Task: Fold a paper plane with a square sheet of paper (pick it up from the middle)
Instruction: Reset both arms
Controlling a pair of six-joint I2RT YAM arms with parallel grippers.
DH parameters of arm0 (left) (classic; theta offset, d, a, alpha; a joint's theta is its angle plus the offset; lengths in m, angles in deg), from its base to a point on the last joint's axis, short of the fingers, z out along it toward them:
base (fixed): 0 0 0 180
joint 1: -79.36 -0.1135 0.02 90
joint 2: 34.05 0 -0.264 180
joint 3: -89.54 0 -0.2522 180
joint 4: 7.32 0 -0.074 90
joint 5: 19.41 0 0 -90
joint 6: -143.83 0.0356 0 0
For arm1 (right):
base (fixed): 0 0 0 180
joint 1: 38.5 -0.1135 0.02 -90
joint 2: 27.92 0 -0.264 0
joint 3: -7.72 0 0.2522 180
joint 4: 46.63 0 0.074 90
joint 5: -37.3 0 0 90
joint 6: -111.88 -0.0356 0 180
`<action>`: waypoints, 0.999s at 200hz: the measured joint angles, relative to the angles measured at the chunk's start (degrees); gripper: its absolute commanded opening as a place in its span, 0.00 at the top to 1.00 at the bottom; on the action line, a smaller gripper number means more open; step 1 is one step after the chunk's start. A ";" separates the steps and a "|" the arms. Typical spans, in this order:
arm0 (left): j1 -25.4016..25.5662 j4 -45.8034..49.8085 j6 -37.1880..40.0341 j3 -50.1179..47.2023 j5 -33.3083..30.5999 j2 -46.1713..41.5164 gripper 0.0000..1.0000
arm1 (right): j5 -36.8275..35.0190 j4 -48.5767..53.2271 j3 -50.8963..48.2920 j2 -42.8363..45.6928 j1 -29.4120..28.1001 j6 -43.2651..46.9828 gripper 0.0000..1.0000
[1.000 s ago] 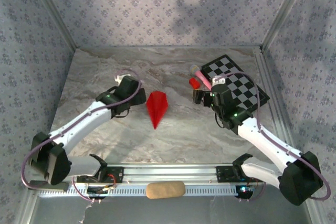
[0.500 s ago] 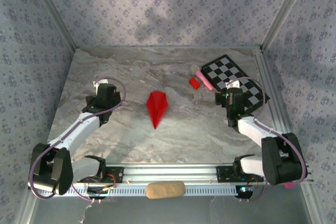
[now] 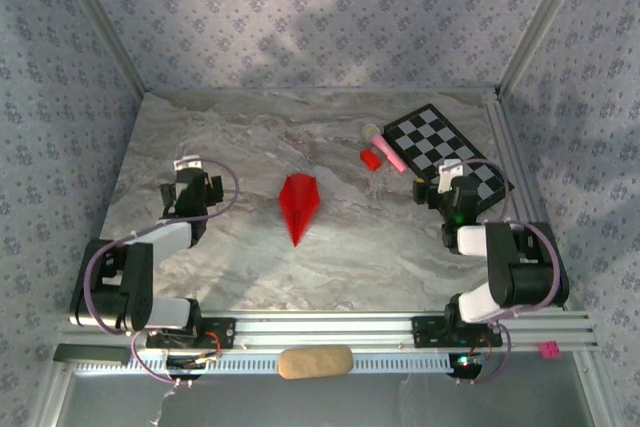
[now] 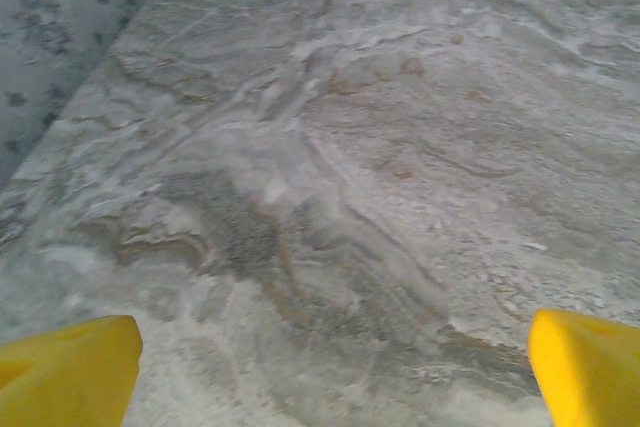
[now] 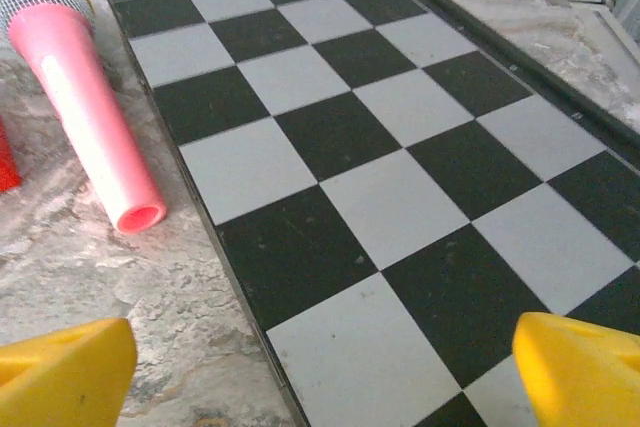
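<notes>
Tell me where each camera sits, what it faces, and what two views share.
Top external: above, behind the bases, looking down on table, left arm, right arm, paper plane.
Left wrist: on left arm, facing bare marble; yellow fingertips at corners.
Right wrist: facing checkerboard and pink microphone; yellow fingertips low.
Shared: top and right wrist show the checkerboard.

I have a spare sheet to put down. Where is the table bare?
The table is bare far left, between the left gripper, back wall and paper plane, and along the near strip between plane and rail. Far right is crowded: red block, pink toy microphone, checkerboard, right gripper.
</notes>
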 measured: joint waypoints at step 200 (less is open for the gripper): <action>-6.32 -20.61 2.47 -3.74 13.27 9.73 0.00 | -1.03 0.00 1.42 -1.18 1.51 -2.54 0.00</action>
